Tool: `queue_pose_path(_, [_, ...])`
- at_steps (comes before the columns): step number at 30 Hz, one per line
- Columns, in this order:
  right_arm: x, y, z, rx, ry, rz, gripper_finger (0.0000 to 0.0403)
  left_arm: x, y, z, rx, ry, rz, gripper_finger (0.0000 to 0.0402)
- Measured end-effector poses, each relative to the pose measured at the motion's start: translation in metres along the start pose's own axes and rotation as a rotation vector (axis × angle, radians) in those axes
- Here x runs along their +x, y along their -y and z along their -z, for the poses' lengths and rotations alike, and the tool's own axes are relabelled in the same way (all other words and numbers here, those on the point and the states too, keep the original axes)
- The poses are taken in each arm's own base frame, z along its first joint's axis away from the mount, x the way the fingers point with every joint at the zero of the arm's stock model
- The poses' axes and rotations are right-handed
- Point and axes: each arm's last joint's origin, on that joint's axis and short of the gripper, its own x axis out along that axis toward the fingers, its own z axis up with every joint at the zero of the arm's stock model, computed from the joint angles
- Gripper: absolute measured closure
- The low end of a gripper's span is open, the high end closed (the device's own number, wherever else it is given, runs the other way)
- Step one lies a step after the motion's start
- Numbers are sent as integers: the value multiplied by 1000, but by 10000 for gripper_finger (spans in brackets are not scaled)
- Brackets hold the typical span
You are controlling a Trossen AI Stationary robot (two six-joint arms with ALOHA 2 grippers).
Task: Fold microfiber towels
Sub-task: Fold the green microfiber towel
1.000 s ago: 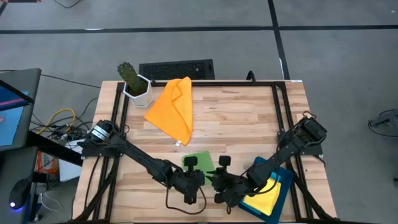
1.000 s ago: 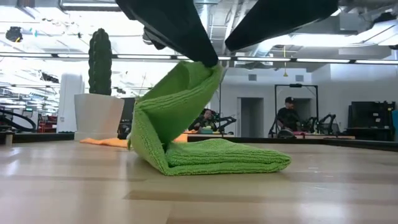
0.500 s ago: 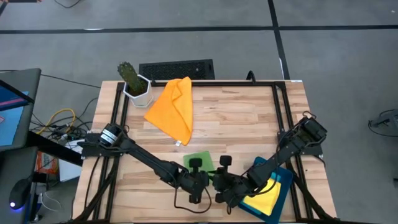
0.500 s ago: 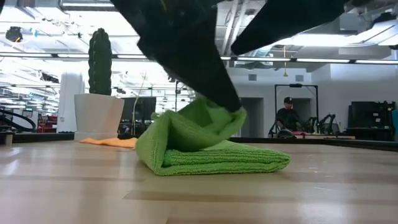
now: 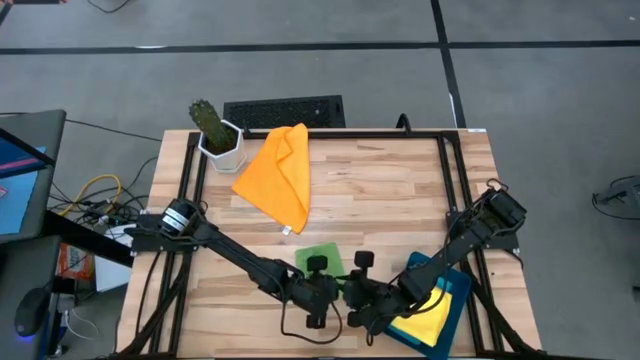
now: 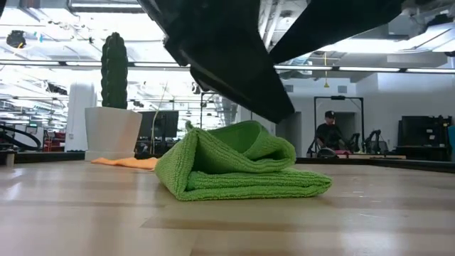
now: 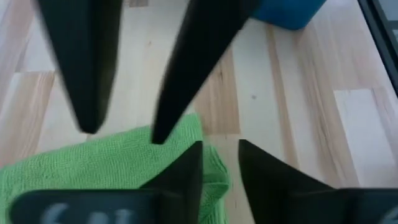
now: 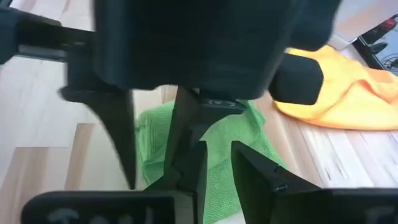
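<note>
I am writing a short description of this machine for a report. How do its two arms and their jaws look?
Both arms are dark, nearly black, made of slim jointed links. The left arm has a silver round cap at the joint near its base, and a thin black cable loops beside its gripper. The right arm looks much the same, but shows no silver cap. Each gripper, like the right one, ends in two tapered, pointed black jaws.

I see the folded towel lying between both grippers, left gripper and right gripper, seemingly just above it.
</note>
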Motion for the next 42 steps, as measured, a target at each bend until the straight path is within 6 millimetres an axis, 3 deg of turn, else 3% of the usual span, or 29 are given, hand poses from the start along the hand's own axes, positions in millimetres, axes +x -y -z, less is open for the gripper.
queue_pose_path(3, [0, 1, 2, 15, -19, 6, 305, -8, 1, -3, -18, -40, -10, 266])
queue_pose_path(7, [5, -2, 9, 36, -49, 11, 305, -43, 12, -9, -38, -84, -44, 232])
queue_pose_path(10, [17, -9, 13, 36, -53, -11, 305, -70, 32, 1, -13, -54, -130, 227])
queue_pose_path(13, [28, -14, 16, 16, -51, -37, 305, -82, 53, 16, -12, 39, -205, 226])
queue_pose_path(16, [35, -15, 15, 8, -32, -47, 305, -71, 66, 42, -39, 87, -216, 235])
queue_pose_path(22, [34, -18, 8, 42, 18, -79, 305, -46, 51, 74, -140, 161, -227, 269])
queue_pose_path(28, [40, -18, 9, 69, 1, -121, 305, -37, 39, 78, -185, 154, -208, 292])
queue_pose_path(34, [53, -16, 24, 63, -88, -86, 305, -30, 37, 82, -209, 109, -182, 301])
queue_pose_path(42, [48, -16, 31, 84, -151, -68, 305, -8, 37, 95, -231, 6, -128, 311])
